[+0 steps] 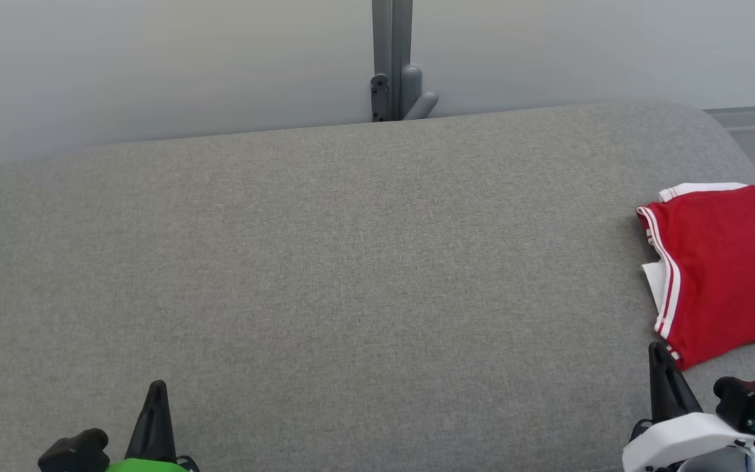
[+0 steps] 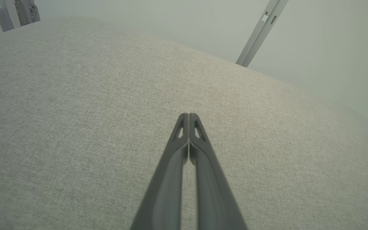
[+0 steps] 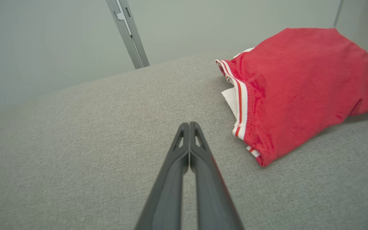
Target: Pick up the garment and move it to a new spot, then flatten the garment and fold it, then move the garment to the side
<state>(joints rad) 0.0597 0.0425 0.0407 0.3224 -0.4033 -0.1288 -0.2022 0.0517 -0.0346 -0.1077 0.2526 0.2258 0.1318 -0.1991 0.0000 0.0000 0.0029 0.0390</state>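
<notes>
At the worktop's (image 1: 351,275) right edge sits the red garment (image 1: 728,269); left gripper (image 2: 188,115) and right gripper (image 3: 189,123) point forward low, jaws pressed together, right's tip near the striped hem.

You are looking at a red garment (image 1: 728,269) that is lying folded in a loose bundle at the right edge of the grey surface (image 1: 351,262). Its white-striped hem is facing left, and a white layer is peeking out beneath.
</notes>
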